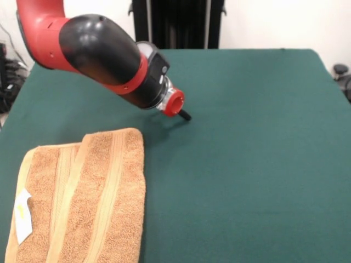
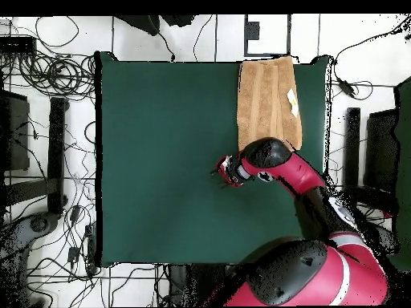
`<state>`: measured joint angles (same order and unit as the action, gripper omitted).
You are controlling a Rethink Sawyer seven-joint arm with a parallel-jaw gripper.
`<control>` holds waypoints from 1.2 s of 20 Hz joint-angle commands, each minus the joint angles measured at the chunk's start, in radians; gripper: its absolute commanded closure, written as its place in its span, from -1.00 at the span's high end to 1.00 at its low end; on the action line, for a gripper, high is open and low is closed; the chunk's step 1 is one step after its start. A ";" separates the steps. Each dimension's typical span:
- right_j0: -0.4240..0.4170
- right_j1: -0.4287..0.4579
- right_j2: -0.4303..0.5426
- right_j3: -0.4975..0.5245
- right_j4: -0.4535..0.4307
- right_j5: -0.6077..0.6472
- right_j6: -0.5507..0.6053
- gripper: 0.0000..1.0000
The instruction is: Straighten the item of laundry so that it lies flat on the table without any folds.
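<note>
The tan-orange terry-cloth hand towel [image 1: 82, 197] [image 2: 269, 100] lies on the large rectangular table covered in dark green felt-like cloth [image 1: 252, 164] [image 2: 160, 160], at one corner of it. The towel is doubled over itself: a folded upper layer runs diagonally across the lower one, and a small white care tag [image 1: 22, 216] [image 2: 292, 99] shows near one long edge.

Handling judgement: the towel is light, soft and limp; it will drape and drag, not slide as a rigid body. The pile should offer good purchase. Take hold at the free edge or corner of the upper layer and draw it away from the fold.

The red and black arm's gripper [image 1: 184, 114] [image 2: 220, 171] is beside the towel, not touching it, low over bare felt (it is open).

The felt probably grips terry, resisting sliding. Beyond the towel's corner of the table, cables [image 2: 56, 72] cover a light floor.
</note>
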<state>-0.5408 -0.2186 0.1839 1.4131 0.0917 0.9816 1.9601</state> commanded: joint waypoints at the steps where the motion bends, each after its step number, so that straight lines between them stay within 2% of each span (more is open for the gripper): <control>1: -0.024 0.017 -0.153 -0.190 -0.211 -0.207 -0.018 1.00; 8: -0.065 0.001 -0.096 -0.188 -0.281 -0.223 -0.043 1.00; 19: -0.108 0.016 -0.049 -0.185 -0.297 -0.217 -0.050 1.00; 24: -0.100 0.000 -0.066 -0.158 -0.286 -0.264 0.015 1.00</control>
<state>-0.6264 -0.2678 0.1320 1.2934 -0.1011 0.9330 1.9597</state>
